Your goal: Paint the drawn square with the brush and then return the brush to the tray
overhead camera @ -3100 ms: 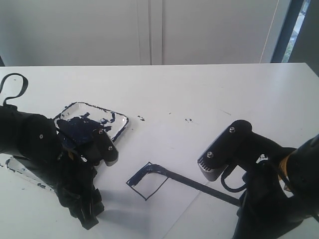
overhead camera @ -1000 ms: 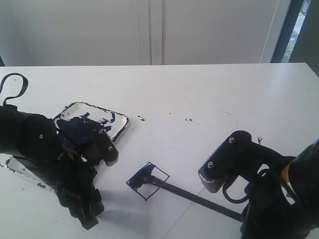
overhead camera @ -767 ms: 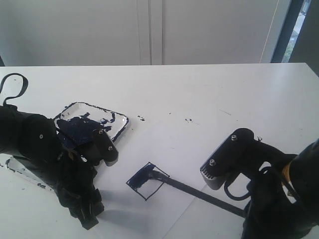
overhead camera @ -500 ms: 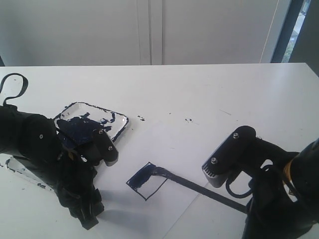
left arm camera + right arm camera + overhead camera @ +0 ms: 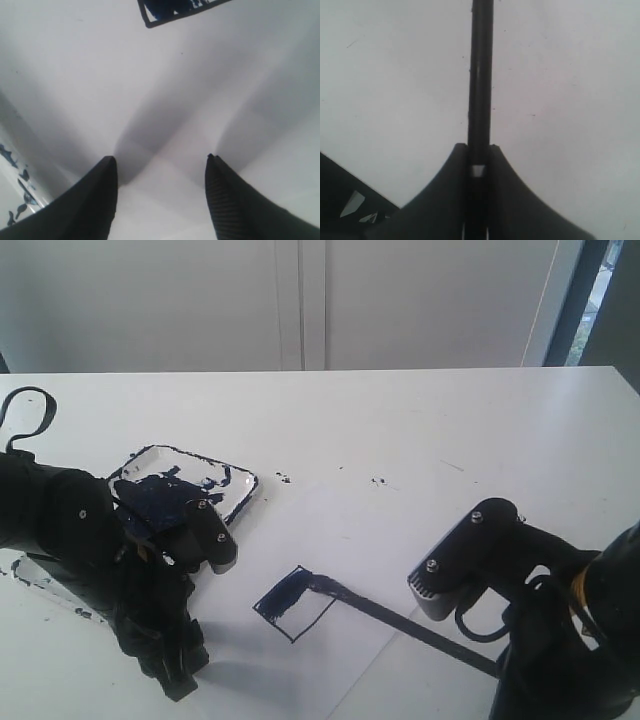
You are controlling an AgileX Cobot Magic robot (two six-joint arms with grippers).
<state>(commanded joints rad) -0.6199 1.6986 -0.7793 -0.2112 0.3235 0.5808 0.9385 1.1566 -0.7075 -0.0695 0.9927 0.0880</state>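
The drawn square (image 5: 293, 604) lies on the white paper (image 5: 345, 530), with dark blue paint along its upper-left side. In the left wrist view one painted corner of the square (image 5: 172, 10) shows. The brush (image 5: 400, 625) slants from the square's upper right edge down to my right arm, its tip at the outline. My right gripper (image 5: 479, 147) is shut on the black brush handle (image 5: 480, 75), with a pale band between the jaws. The paint-smeared tray (image 5: 238, 490) sits at the left, partly behind my left arm. My left gripper (image 5: 160, 161) is open above bare paper near the square.
Paint specks (image 5: 284, 478) dot the table beyond the paper. The tray's paint-spattered near side (image 5: 40, 582) lies at the left edge under my left arm. A black cable loop (image 5: 28, 400) curls at the far left. The window frame (image 5: 575, 300) stands at the back right.
The brush tip has drawn back from the middle of the square to its upper right edge, and my right arm has shifted slightly right. The blue patch has grown. The left arm is still.
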